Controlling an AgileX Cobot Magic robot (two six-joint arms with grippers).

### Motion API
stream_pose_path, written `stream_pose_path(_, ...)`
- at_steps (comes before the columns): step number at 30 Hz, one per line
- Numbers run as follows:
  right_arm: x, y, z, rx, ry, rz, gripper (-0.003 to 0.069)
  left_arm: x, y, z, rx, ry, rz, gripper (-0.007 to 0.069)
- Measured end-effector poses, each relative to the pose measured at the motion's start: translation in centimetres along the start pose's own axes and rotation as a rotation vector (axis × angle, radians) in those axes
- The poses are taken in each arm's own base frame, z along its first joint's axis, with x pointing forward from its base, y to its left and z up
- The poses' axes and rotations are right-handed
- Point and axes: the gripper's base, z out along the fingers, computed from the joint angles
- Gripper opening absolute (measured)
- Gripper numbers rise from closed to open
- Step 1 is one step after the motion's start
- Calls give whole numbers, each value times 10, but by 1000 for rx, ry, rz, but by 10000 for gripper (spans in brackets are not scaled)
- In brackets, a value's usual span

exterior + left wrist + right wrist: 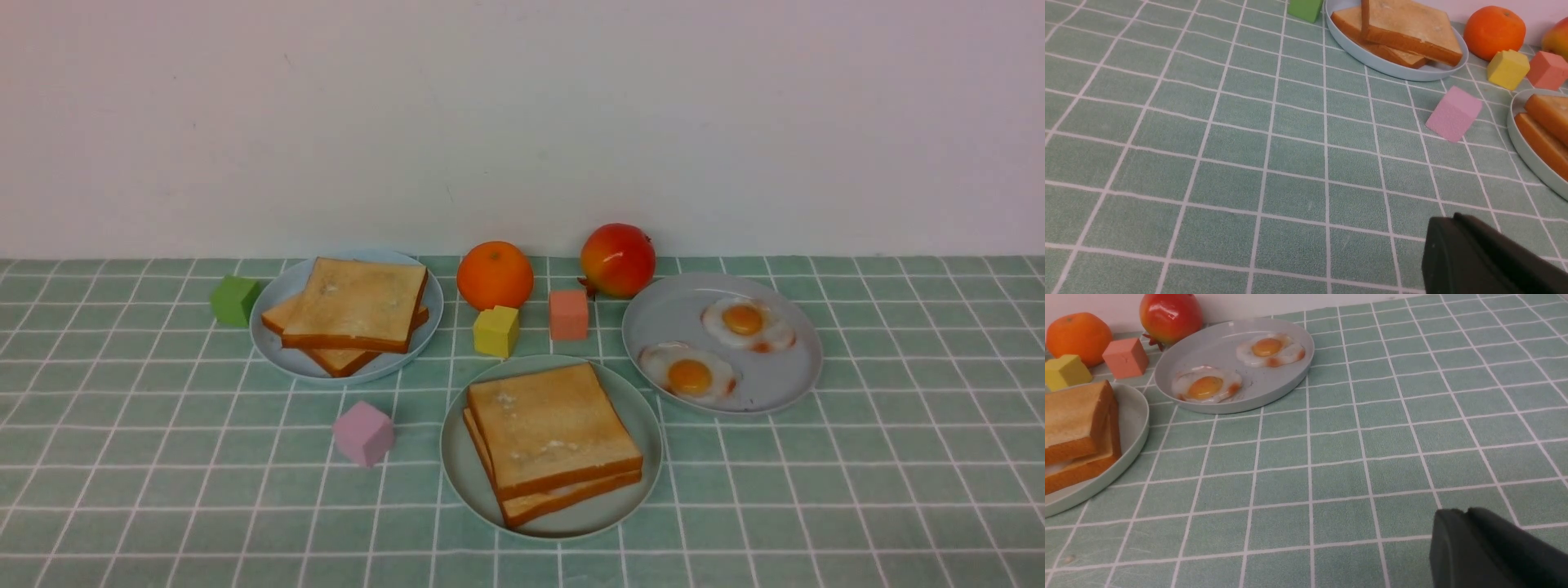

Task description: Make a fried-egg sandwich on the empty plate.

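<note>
Centrally, the fried-egg sandwich [553, 441] lay on the mint-green plate [465, 469], two toast slices stacked, with only a sliver of white showing between them in the right wrist view. Behind that plate stood a yellow cube [496, 331], a salmon cube [568, 314], an orange [495, 274] and a pomegranate [617, 260]; to its left sat a pink cube [363, 433] and a toast plate [277, 343], to its right an egg plate [784, 384]. The left gripper [1457, 220] was closed and empty above the checked tablecloth [163, 490], and the right gripper [1461, 516] looked closed on nothing, though its fingertips were barely visible.
</note>
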Motion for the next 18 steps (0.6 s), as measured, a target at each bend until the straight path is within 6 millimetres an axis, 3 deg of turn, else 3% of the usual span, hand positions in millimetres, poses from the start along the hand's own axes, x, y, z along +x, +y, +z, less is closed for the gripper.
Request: stream_pose_path(18,0,0,0,0,0,0,52,0,0,0,0,0,0,-3)
